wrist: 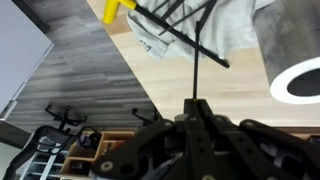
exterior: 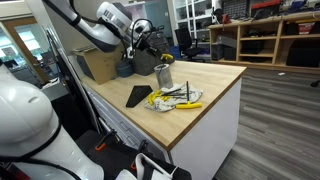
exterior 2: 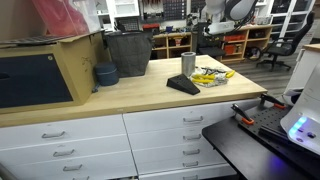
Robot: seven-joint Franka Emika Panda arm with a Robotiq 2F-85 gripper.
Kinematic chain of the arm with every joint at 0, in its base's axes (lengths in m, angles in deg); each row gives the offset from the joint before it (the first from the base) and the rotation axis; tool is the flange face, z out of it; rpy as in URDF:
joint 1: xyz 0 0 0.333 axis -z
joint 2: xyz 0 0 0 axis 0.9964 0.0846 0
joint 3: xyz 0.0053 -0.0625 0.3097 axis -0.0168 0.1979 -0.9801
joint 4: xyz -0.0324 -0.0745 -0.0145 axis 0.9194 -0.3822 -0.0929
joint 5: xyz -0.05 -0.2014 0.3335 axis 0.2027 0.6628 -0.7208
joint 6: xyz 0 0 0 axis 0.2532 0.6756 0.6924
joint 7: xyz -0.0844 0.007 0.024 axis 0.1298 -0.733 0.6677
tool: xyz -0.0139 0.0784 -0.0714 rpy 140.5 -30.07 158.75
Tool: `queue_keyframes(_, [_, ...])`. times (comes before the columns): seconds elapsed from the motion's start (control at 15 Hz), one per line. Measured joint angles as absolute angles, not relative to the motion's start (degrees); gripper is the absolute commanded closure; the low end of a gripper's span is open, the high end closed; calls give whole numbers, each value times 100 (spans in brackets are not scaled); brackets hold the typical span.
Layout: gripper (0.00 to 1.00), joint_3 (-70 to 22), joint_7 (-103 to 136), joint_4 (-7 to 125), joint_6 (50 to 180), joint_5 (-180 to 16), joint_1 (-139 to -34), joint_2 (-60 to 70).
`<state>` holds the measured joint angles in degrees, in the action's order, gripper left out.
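Observation:
In the wrist view my gripper point(wrist: 197, 102) is shut on a thin black rod point(wrist: 195, 80) that sticks out past the fingertips toward the wooden table top point(wrist: 170, 80). Beyond the rod lies a white cloth point(wrist: 215, 30) with a second thin black rod point(wrist: 190, 42) slanting across it and a yellow handle point(wrist: 118, 10) beside it. A metal cup point(wrist: 295, 60) stands to the right. In both exterior views the arm point(exterior: 110, 25) point(exterior 2: 228, 10) hangs above the table's far end, near the cup point(exterior: 165, 75) point(exterior 2: 188, 63) and the pile of tools point(exterior: 177, 97) point(exterior 2: 210, 75).
A flat black wedge point(exterior: 138, 96) point(exterior 2: 183, 85) lies by the tools. A dark bin point(exterior: 143, 58) point(exterior 2: 128, 52), a blue bowl point(exterior 2: 105, 73) and a cardboard box point(exterior: 100, 65) point(exterior 2: 50, 70) stand further along the table. Drawers point(exterior 2: 190, 140) front it. Wood-pattern floor lies beyond the table edge.

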<state>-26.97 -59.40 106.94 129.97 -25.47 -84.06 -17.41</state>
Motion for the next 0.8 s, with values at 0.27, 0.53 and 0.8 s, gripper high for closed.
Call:
queue_keyframes(0.27, [98, -3037, -6916, 10249, 12703, -1959, -8487, -1591])
queue_keyframes(0.53, [98, -3248, -7912, 9760, 12155, -1236, -8640, -1155])
queue_keyframes(0.8, [98, -3297, -8706, 9261, 11466, -586, -8890, -536])
